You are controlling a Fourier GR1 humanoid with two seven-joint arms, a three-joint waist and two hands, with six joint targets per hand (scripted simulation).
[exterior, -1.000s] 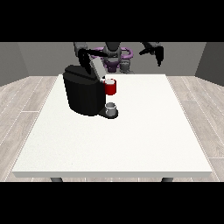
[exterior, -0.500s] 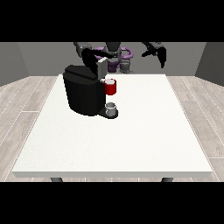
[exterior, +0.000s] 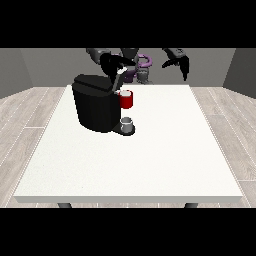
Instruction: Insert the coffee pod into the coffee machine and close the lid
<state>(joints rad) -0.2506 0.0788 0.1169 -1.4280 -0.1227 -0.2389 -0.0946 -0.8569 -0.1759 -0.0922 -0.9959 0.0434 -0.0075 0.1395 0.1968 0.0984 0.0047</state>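
Note:
The black coffee machine [exterior: 97,107] stands on the left half of the white table [exterior: 165,150]. A red thing at the machine [exterior: 126,99] sits on its front. Below that, a grey thing [exterior: 127,124] rests on the machine's base; I cannot tell whether it is the pod. The hand at the view's left [exterior: 113,65] is over the machine's top rear, next to a pale bar [exterior: 118,83] slanting down onto the machine. The hand at the view's right [exterior: 179,61] hangs in the air beyond the table's far edge, fingers loose and holding nothing.
The robot's torso with purple parts [exterior: 142,65] stands behind the table's far edge. Wooden floor surrounds the table on all sides.
The arm at the view's left has moved to the right, tipping the machine's lid toward closed. The hand at the view's right has shifted slightly and changed its pose in the air.

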